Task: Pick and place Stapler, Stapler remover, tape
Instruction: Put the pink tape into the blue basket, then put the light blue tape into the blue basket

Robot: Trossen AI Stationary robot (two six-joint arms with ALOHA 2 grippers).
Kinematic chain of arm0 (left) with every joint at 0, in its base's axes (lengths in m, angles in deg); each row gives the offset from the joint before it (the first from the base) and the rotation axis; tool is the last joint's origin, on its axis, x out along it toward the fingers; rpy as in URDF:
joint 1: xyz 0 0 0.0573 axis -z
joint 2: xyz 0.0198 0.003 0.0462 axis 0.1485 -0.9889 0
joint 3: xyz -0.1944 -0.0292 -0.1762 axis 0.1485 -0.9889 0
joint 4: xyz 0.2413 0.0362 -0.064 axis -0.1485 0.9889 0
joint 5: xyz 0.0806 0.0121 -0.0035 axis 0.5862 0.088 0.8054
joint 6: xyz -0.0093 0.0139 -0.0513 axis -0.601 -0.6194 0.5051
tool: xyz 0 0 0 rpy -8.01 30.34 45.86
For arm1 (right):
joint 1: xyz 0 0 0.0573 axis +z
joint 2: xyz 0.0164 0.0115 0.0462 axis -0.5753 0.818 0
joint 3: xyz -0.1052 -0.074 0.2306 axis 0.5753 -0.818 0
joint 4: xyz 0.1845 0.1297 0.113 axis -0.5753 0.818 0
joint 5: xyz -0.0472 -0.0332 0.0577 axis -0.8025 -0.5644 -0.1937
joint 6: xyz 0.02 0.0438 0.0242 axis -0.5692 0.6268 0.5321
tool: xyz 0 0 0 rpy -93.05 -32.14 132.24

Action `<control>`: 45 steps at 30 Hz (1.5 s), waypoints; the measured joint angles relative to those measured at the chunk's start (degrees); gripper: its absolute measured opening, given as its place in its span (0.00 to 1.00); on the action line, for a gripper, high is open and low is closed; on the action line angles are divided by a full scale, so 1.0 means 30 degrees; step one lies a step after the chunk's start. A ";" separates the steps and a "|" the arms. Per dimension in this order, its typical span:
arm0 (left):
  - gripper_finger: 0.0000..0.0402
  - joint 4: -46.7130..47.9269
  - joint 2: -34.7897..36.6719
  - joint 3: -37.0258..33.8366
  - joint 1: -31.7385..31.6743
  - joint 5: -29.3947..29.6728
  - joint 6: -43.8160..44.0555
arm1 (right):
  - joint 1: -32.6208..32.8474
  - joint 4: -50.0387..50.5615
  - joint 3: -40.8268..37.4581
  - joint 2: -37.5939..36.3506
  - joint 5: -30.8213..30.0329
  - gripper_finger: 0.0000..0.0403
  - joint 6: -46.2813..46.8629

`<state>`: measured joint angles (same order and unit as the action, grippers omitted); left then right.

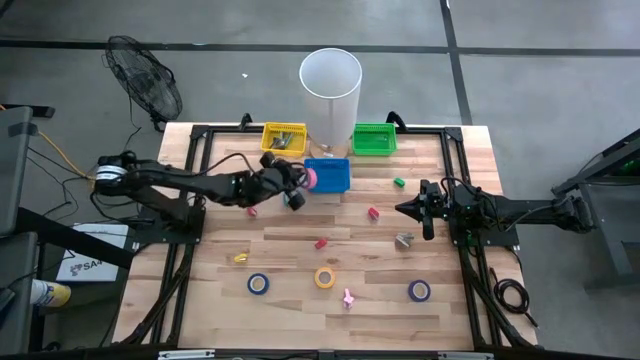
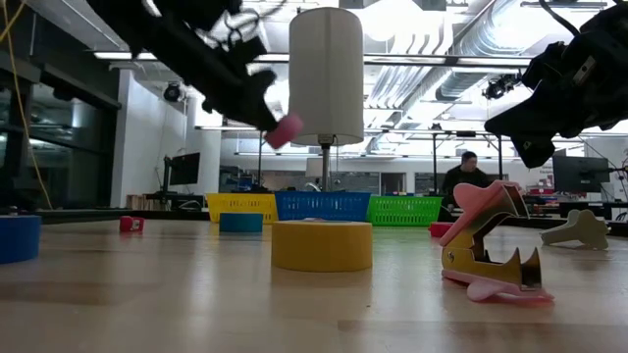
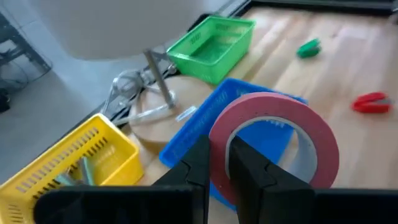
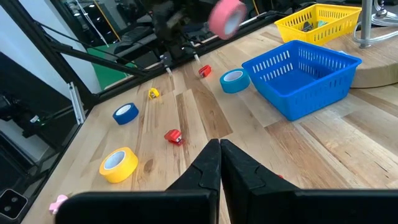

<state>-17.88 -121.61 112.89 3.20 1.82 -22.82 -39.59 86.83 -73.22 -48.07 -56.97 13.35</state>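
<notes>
My left gripper (image 3: 222, 151) hangs above the table at the left edge of the blue basket (image 1: 330, 175), shut on a pink tape roll (image 3: 273, 140). In the low view the roll (image 2: 285, 130) is well above the table. My right gripper (image 4: 219, 158) waits shut over the table's right side (image 1: 415, 210), touching nothing. Lying flat on the table are a yellow tape roll (image 1: 325, 277), two blue rolls (image 1: 258, 284) (image 1: 419, 290), a pink staple remover (image 1: 348, 297), a grey one (image 1: 404, 240), and red staplers (image 1: 321, 243) (image 1: 374, 213). My left gripper holds the pink tape roll by its ring wall (image 3: 219, 140). One finger (image 3: 249, 169) is inside the hole and the other (image 3: 198, 165) is outside. The roll is lifted clear of the table and stands on edge, above the blue basket's left rim.
A yellow basket (image 1: 284, 138) with items inside and a green basket (image 1: 374, 139) stand at the far edge. Between them rises a white cylinder on a stand (image 1: 330, 85). Another blue tape roll (image 4: 234, 79) lies beside the blue basket, and a green stapler (image 1: 399, 183) lies to its right.
</notes>
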 joint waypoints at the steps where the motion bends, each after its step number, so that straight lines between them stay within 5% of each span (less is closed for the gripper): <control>1: 0.08 -0.0448 -0.0322 -0.0019 -0.0357 -0.0125 -0.0008 | 0.0006 0.0000 0.0003 0.0000 0.0000 0.00 0.0000; 7: 0.08 -0.2830 -0.2531 0.0179 -0.1971 -0.1403 0.0005 | 0.0007 -0.0001 0.0006 0.0000 0.0000 0.00 0.0000; 21: 0.09 -0.0500 -0.6772 0.3672 -0.2727 -0.0425 0.0019 | 0.0005 0.0000 0.0002 0.0000 0.0000 0.00 0.0000; 45: 0.31 0.2232 -0.6979 0.4348 -0.2726 -0.0527 0.1501 | 0.0000 0.0000 0.0000 0.0000 0.0000 0.00 0.0000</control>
<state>-11.19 -142.55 125.93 -4.98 0.24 -18.32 -39.59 86.83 -73.22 -48.07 -56.97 13.35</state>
